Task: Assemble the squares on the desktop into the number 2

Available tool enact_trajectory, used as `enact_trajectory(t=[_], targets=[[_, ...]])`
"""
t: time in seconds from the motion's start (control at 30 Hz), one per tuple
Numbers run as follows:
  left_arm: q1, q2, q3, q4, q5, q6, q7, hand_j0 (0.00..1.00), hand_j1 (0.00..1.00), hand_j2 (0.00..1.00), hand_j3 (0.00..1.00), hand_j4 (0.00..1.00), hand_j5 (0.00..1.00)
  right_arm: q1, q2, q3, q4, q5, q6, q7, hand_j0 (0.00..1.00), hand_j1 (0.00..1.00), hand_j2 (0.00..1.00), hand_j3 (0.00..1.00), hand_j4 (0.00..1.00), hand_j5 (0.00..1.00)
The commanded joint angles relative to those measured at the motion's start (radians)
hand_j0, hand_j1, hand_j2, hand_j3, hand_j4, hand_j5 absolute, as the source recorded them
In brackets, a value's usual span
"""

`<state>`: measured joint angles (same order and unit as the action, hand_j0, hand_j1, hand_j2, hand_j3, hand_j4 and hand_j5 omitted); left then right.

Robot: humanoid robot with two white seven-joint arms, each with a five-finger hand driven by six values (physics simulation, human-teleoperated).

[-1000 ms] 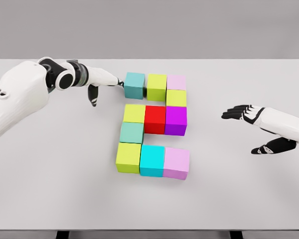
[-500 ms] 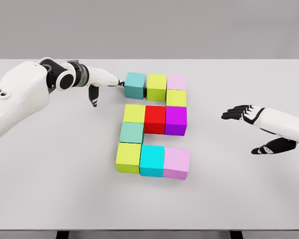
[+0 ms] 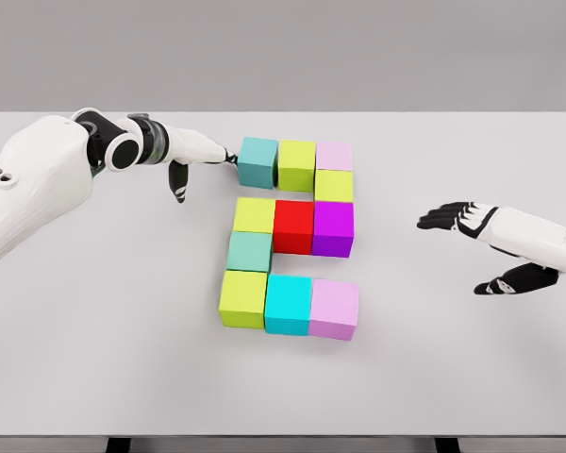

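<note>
Head view — left hand fingertips touch the teal cube — top-left.

Setting: simulated test bench, not a lived-in room. Evidence follows.

- Flat pale grey rectangular tabletop, uniformly shaded, without scratches or clutter; far edge runs straight across the upper part of the view, near edge along the bottom.
- Plain grey featureless backdrop behind the far edge; no walls, windows or furniture detail visible.
- Dark table supports showing just below the near edge, toward the left and right corners.
- Smooth matte coloured cubes in flat, saturated tints, grouped at the tabletop's centre, with soft rendered shadows.
- Glossy white moulded robot arm shell entering at the left edge.
</note>
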<state>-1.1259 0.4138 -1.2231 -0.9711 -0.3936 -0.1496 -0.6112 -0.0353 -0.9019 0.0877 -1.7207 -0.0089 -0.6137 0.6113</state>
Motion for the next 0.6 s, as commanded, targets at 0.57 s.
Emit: enact_trajectory(t=[0.57], targets=[[0.003,0.000,0.007,-0.006,0.001,-0.007,0.000,1.00,1.00,1.00,1.00,1.00,1.00,-0.005,0.000,0.006,0.000,0.000,0.003,0.000,1.00,1.00,1.00,1.00,1.00,1.00]])
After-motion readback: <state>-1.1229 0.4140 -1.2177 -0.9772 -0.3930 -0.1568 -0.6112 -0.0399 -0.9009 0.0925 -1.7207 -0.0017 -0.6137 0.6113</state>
